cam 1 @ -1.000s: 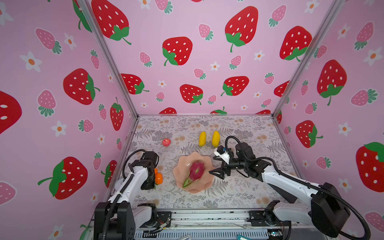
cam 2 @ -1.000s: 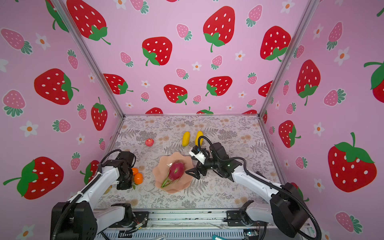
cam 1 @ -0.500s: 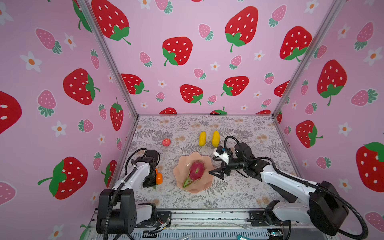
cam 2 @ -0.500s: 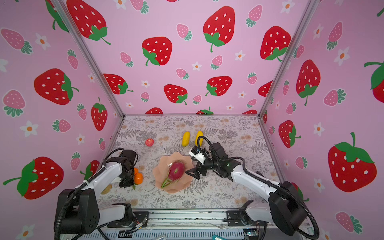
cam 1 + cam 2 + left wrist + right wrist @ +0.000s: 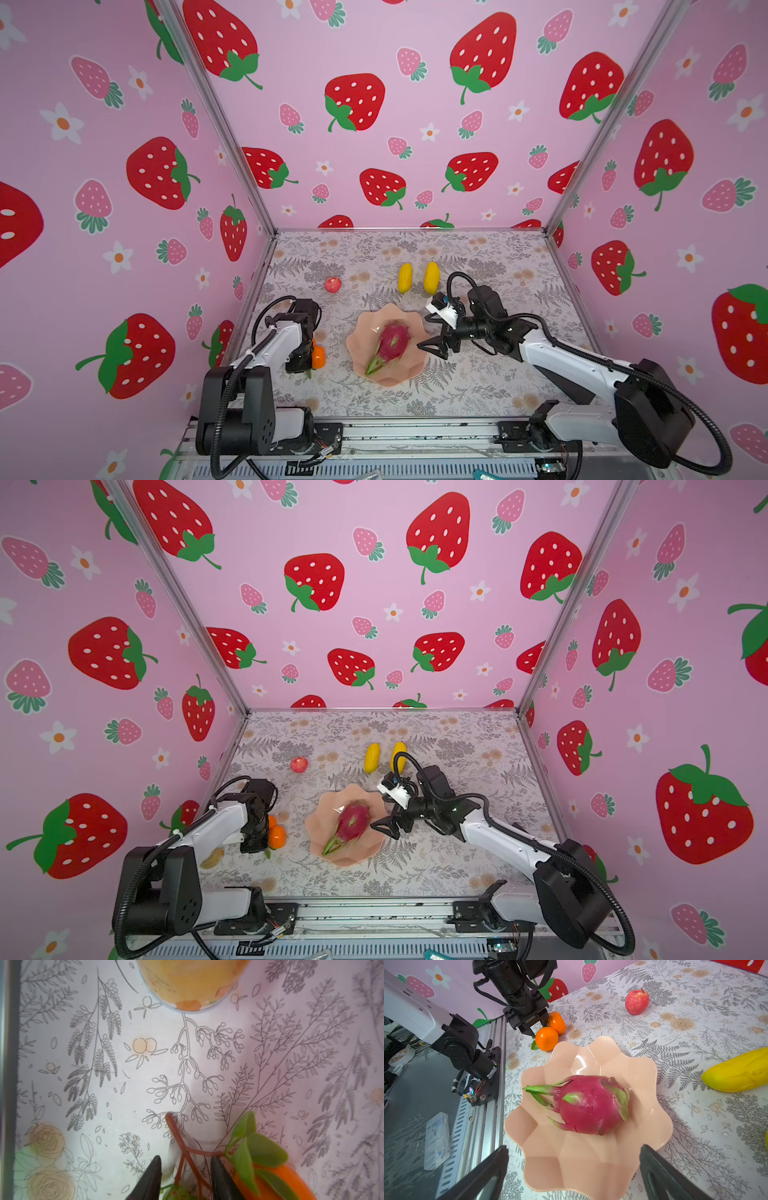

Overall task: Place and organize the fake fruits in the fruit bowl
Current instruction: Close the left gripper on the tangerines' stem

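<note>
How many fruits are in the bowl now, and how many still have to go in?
Done: one, the dragon fruit lies in the pink bowl. In hand: the left tool is open around the twig of the two oranges, not gripping yet; the right tool hangs open and empty by the bowl. Left: the oranges, two yellow fruits and the red apple, all on the table.

The left gripper (image 5: 185, 1158) has edged closer astride the oranges' twig (image 5: 172, 1127)
</note>
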Motion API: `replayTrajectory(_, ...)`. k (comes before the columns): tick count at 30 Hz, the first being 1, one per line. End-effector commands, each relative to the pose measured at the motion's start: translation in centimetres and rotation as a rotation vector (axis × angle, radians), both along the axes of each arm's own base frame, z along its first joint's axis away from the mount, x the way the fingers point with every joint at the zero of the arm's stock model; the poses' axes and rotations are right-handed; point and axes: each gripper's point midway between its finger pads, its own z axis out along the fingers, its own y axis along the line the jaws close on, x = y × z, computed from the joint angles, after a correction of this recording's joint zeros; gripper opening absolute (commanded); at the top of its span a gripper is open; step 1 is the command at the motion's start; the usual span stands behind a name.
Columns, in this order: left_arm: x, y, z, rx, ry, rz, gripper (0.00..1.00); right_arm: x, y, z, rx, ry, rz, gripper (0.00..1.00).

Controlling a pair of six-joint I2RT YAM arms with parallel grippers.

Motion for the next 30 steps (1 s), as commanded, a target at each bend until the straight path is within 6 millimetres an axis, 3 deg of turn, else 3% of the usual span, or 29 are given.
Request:
replayTrajectory(1, -0.4, 0.4, -0.6, 0.024, 0.015, 0.028, 0.41, -0.2, -0.1, -0.4, -0.013, 0.001, 0.028, 0.99)
replayTrajectory(8, -0.5, 0.3, -1.6, 0.015, 0.031, 0.025, 0.38, -0.2, -0.1, -0.4, -0.019, 0.007, 0.028, 0.99)
replayTrajectory(16, -0.5, 0.1, -2.2, 0.001, 0.034, 0.012, 0.2, -0.2, 0.0, -0.4, -0.023, 0.008, 0.028, 0.99)
replayTrajectory(24, 0.6, 1.2, 2.1, 0.09, -0.05, -0.107, 0.11, -0.1, 0.0, -0.2, -0.025, 0.005, 0.028, 0.99)
replayTrajectory(30, 3.0, 1.2, 5.4, 0.157, -0.12, -0.296, 0.08, 2.1, -1.0, 1.2, 0.016, -0.004, -0.08, 0.99)
